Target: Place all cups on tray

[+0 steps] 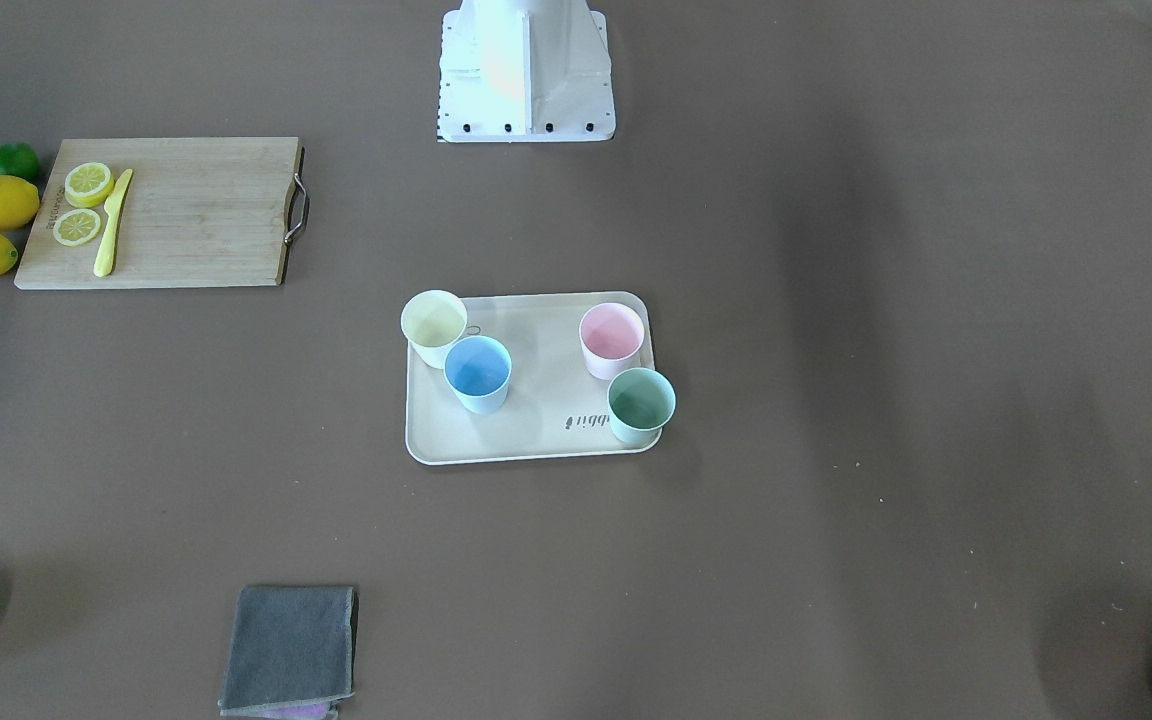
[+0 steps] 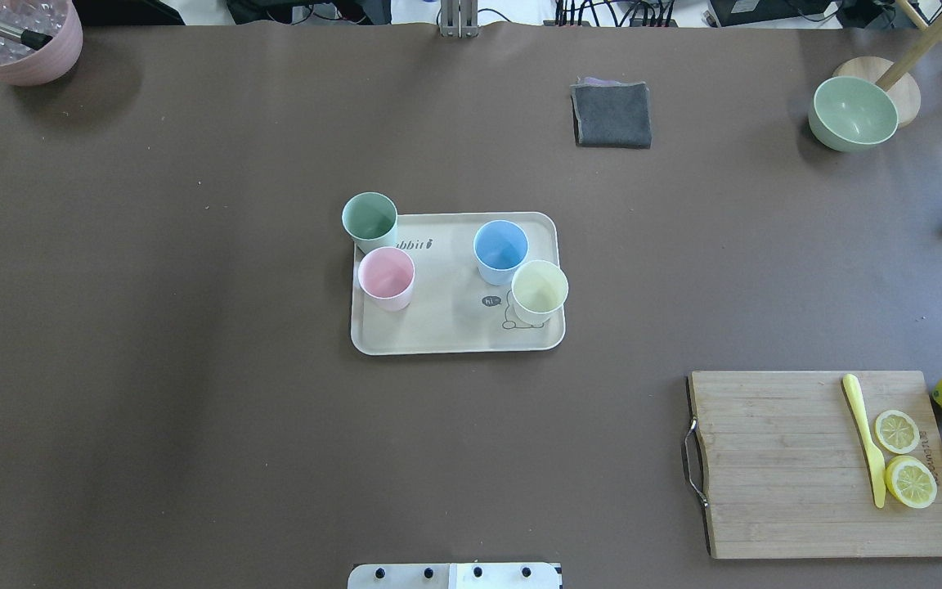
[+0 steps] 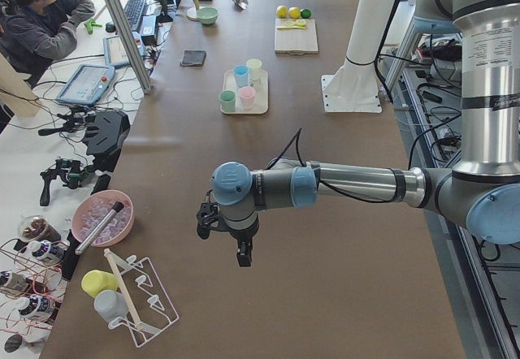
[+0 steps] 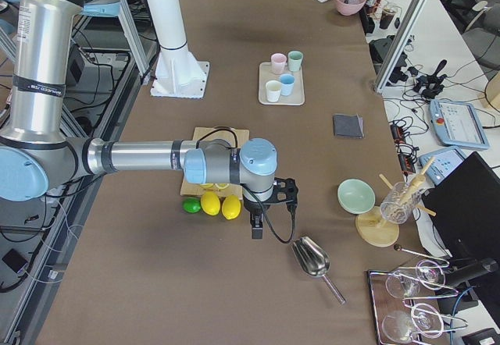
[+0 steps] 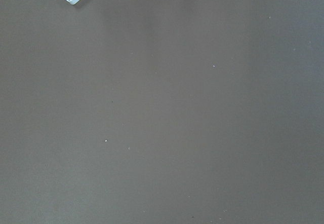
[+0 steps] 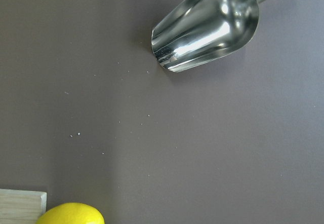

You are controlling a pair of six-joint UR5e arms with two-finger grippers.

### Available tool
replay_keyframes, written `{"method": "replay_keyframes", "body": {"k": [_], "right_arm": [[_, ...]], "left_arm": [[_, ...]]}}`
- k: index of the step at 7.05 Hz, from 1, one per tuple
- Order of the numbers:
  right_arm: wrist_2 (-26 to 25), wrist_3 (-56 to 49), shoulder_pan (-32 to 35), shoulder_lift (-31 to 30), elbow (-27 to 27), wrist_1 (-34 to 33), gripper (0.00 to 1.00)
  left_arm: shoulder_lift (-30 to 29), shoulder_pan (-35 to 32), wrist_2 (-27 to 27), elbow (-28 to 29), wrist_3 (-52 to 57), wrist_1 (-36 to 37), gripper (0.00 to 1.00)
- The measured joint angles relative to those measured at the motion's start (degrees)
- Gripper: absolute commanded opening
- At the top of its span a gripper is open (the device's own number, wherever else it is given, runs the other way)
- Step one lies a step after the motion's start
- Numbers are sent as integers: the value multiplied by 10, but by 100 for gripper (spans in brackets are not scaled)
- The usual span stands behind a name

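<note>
My left tool (image 3: 242, 255) hangs over the brown table (image 2: 193, 393). My right tool (image 4: 255, 228) hangs near the metal scoop (image 6: 207, 24) and the lemons (image 4: 211, 203). I see each tool only from the side, so I cannot tell how their jaws stand.

Mid-table, the tray (image 2: 446, 331) carries all four cups upright. The green cup (image 2: 370, 219) and pink cup (image 2: 386, 276) are at one end, the blue cup (image 2: 500, 248) and yellow cup (image 2: 540, 288) at the other. A cutting board (image 2: 782, 466), grey cloth (image 2: 612, 114) and green bowl (image 2: 854, 113) lie farther out. An operator (image 3: 41, 14) sits at a desk beside the table.

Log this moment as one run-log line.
cups: yellow cup, blue cup, pink cup, green cup upright on tray | left gripper, right gripper: far from tray, state unclear | task: looks done
</note>
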Motion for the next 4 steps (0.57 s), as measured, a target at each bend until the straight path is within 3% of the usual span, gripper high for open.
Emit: {"method": "replay_keyframes", "body": {"k": [4], "right_arm": [[4,0,-5,0,0,1,100]], "left_arm": [[0,1,0,-1,0,0,98]]}}
